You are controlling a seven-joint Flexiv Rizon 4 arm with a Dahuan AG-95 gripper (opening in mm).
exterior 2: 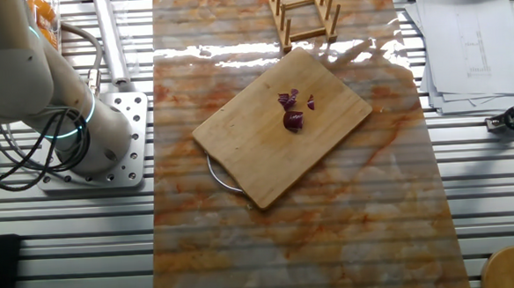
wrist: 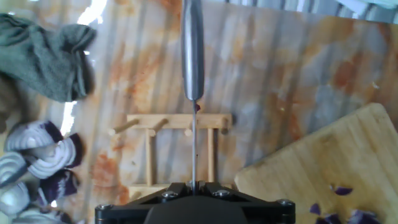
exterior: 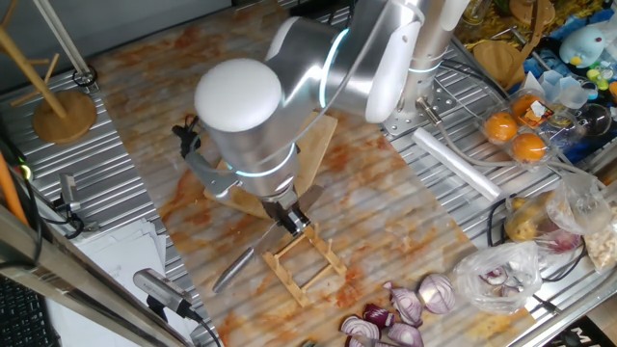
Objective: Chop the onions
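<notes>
The onions (exterior 2: 292, 116) are a few small dark purple pieces near the middle of the wooden cutting board (exterior 2: 256, 157). Some of them (wrist: 339, 190) show on the board's corner (wrist: 323, 168) at the lower right of the hand view. In one fixed view the arm hides them. My gripper (wrist: 193, 185) is shut on the thin blade of a knife (wrist: 193, 50), whose silver handle points away from the hand. The gripper (exterior: 292, 220) hangs over a wooden rack (exterior: 307, 260), off the board's edge, and the knife handle (exterior: 232, 269) slants down to the left.
Halved red onions (exterior: 405, 313) lie near the rack, with a clear bag of purple scraps (exterior: 501, 275) to their right. A green cloth (wrist: 50, 56) lies at the upper left of the hand view. Oranges (exterior: 516, 135) and a wooden stand (exterior: 63, 111) sit at the table's sides.
</notes>
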